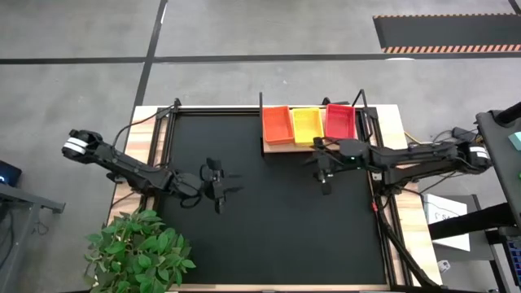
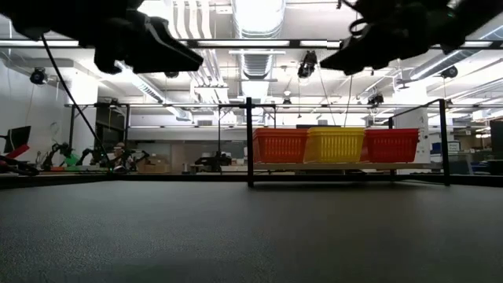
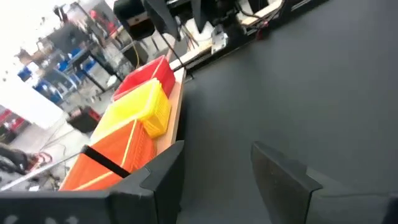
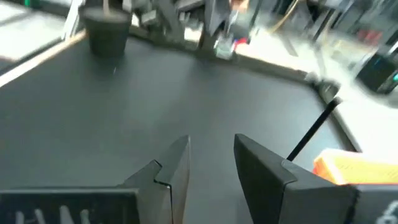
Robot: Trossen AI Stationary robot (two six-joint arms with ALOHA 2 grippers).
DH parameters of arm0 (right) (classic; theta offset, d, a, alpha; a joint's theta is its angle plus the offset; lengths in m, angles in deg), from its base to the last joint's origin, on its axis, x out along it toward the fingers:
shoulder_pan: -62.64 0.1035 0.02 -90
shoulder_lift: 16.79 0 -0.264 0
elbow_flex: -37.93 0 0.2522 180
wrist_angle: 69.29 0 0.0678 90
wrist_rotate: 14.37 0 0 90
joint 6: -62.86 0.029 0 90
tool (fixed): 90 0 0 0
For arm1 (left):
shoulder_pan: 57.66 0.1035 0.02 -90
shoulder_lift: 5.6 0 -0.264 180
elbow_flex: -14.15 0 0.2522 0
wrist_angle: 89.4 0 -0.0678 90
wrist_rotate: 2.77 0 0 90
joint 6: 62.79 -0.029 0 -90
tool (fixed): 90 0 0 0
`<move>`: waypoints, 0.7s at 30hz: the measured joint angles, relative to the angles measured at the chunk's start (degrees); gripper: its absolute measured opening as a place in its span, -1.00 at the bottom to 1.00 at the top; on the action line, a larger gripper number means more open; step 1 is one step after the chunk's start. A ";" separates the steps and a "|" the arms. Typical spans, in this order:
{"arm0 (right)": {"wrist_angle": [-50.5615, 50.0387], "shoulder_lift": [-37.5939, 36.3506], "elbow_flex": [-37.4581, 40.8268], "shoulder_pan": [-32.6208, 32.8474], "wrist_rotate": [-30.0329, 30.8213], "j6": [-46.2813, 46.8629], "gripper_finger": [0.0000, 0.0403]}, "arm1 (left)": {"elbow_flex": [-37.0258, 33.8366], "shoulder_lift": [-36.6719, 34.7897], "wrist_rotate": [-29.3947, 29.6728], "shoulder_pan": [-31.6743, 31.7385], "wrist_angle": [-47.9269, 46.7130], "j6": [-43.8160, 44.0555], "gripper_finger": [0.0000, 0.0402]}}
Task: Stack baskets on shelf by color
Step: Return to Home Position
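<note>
A black mat (image 1: 277,220) covers most of the wooden table (image 1: 407,244), and a leafy green plant (image 1: 138,248) sits at the near left corner. One shelf (image 1: 285,147), a light-brown board with thin black posts, stands at the far edge of the mat, right of centre, its long side running left to right. On it are three groups of baskets in a row, touching side by side: orange baskets (image 1: 275,124) on the left, yellow baskets (image 1: 307,124) in the middle, red baskets (image 1: 339,120) on the right. How many baskets make up each group cannot be told. From above, each group's long side runs from near to far, across the shelf's length, and the orange one sits slightly turned. The left gripper (image 1: 232,187) hangs above the mat at mid-depth, left of centre, pointing right, well apart from the shelf. Its fingers (image 3: 165,180) are spread apart, holding and touching nothing. The right gripper (image 1: 313,165) hangs above the mat just on the near side of the shelf, pointing left, with its fingers (image 4: 261,168) also parted and nothing between them.
</note>
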 joint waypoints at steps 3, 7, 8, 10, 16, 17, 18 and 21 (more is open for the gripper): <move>5.82 -3.44 4.46 -0.38 0.16 -0.56 -0.44 | -2.18 -1.90 -1.61 1.41 4.94 -2.72 -0.16; 7.63 -7.34 8.55 -0.68 0.20 -0.04 -0.49 | -4.34 -5.76 -6.10 3.18 7.00 -2.86 -0.16; 7.80 -8.20 9.51 -0.66 0.13 -0.08 -0.50 | -5.16 -6.85 -6.95 3.48 7.12 -2.87 -0.16; 8.91 -9.77 11.43 -0.66 0.02 -0.50 -0.54 | -6.67 -8.92 -7.43 4.17 7.29 -2.84 -0.16; 12.31 -14.55 17.50 -0.68 -0.42 -3.14 -0.64 | -13.75 -12.79 -8.45 6.22 15.77 -2.41 -0.16; 13.87 -15.18 18.37 -0.68 -0.38 -3.04 -0.66 | -15.09 -13.09 -8.57 6.64 18.27 -2.34 -0.16; 15.24 -15.94 19.21 -0.66 0.14 -2.58 -0.68 | -16.14 -13.22 -8.53 7.04 20.63 -2.28 -0.16; 16.95 -17.80 20.13 -0.68 4.15 -0.70 -0.72 | -18.65 -13.82 -8.50 7.39 26.03 -1.64 -0.16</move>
